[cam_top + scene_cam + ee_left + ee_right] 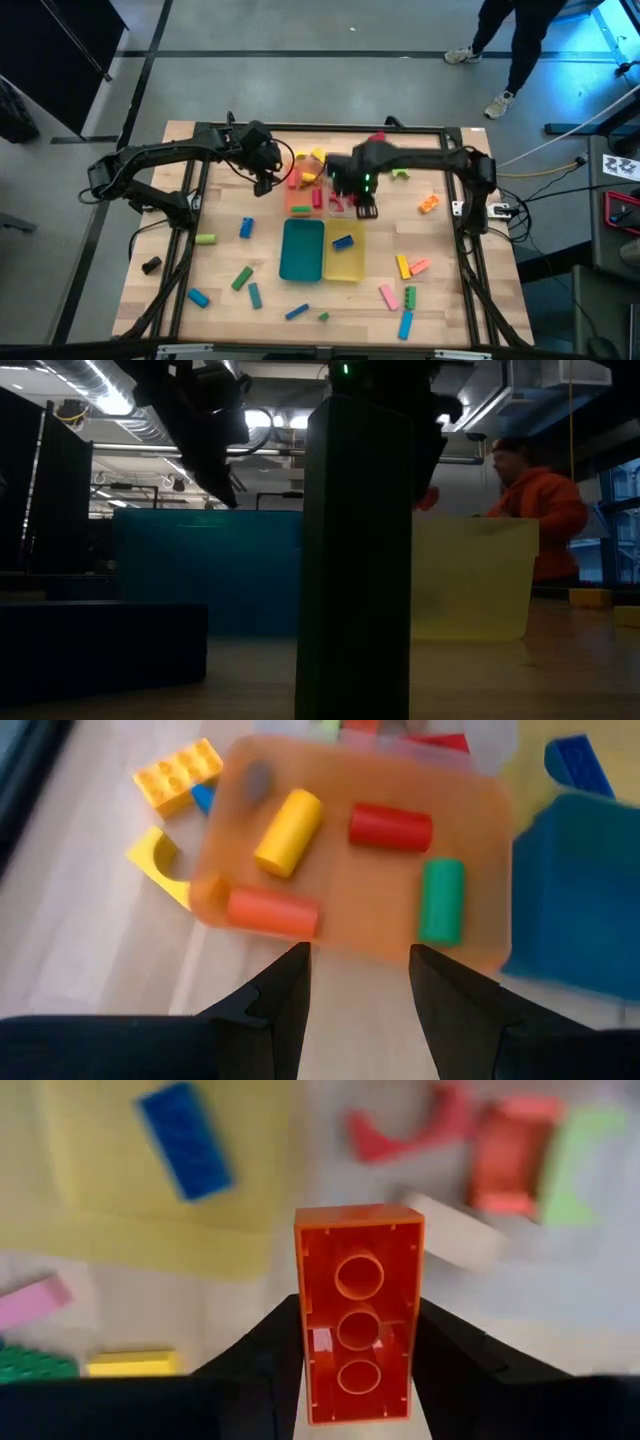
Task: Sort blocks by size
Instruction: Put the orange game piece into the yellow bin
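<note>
A light wooden table (225,270) carries four trays near its middle: orange (300,190), clear (340,200), teal (302,250) and yellow (345,258). Loose coloured blocks (246,229) lie scattered around them.

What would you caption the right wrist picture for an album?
The right gripper holds an orange brick above the table, near the yellow tray.

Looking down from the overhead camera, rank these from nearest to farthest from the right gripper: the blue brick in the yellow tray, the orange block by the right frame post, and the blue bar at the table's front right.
From the right gripper, which holds an orange brick:
1. Blue brick, just in front, inside the yellow tray.
2. Orange block, off to the right side.
3. Blue bar, far front right edge.
</note>
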Action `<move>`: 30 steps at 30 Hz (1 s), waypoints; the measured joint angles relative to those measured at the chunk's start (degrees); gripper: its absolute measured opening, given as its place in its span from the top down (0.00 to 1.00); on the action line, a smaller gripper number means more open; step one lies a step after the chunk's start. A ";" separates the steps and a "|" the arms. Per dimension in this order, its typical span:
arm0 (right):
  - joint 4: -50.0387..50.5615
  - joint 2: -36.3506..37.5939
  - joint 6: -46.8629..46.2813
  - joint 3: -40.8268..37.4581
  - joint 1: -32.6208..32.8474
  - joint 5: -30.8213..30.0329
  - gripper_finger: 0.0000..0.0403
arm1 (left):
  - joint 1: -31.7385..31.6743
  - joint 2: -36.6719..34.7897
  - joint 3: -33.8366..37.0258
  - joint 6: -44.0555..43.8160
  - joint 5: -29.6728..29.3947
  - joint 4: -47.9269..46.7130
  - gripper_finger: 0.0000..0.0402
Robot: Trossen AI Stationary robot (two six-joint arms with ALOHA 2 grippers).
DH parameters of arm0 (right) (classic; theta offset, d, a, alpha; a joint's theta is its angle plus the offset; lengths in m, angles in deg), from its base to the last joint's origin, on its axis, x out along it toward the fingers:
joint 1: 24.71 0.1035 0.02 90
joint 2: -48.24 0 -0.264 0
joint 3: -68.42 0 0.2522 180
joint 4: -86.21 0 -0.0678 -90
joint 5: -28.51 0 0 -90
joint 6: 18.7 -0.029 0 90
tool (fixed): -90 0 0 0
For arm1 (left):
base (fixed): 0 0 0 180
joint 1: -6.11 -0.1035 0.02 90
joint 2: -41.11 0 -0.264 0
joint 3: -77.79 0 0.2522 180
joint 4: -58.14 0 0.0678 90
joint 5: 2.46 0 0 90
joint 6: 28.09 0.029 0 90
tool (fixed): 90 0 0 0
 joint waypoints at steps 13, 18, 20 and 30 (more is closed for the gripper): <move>-12.54 -1.35 -2.03 0.00 16.69 -0.55 0.62 | 7.51 0.00 0.00 -9.91 0.05 -20.97 0.61; -15.08 -2.69 -2.43 -0.02 19.36 -5.61 0.61 | 9.74 0.00 0.00 -16.38 0.02 -28.85 0.61; -15.68 -3.31 -4.00 -0.02 19.93 -8.72 0.59 | 10.39 -0.04 0.00 -18.17 0.03 -30.61 0.61; -15.96 -3.98 -8.17 -0.02 19.72 -10.70 0.41 | 12.81 -0.04 0.00 -33.08 0.01 -31.05 0.61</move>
